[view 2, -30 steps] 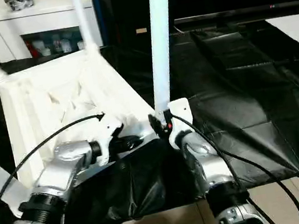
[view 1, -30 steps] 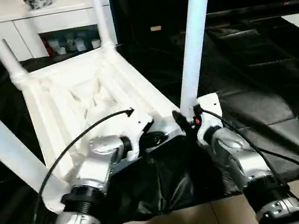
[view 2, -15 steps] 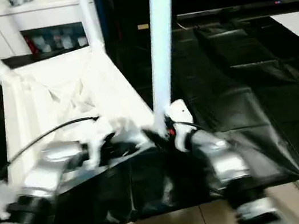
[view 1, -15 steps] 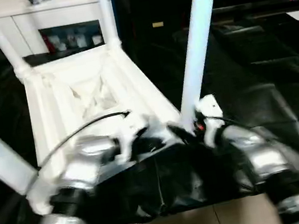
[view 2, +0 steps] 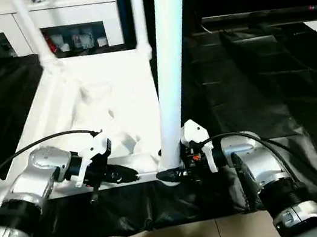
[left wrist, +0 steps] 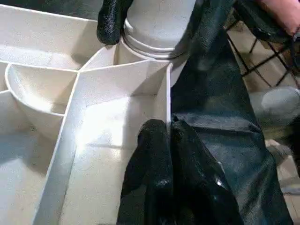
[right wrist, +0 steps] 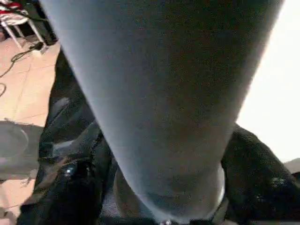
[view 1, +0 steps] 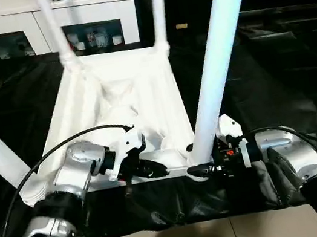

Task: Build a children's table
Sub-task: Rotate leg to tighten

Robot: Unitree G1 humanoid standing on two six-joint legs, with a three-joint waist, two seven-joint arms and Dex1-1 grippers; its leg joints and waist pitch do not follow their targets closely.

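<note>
On the black-sheeted work table [view 1: 269,50], the children's table [view 1: 124,100] lies upside down, 4 legs up, for leg fitting. Right gripper [view 1: 207,170] straddles the near-right leg [view 1: 219,77] at its socket, probably seating it; left gripper [view 1: 155,169], pinched together, clamps the near rim beside it, steadying.

No legible text or markings

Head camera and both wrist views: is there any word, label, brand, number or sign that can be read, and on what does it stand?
None can be read.
The children's table bears no print.
The items behind the cabinet's glass door are too small to tell any lettering.
</note>
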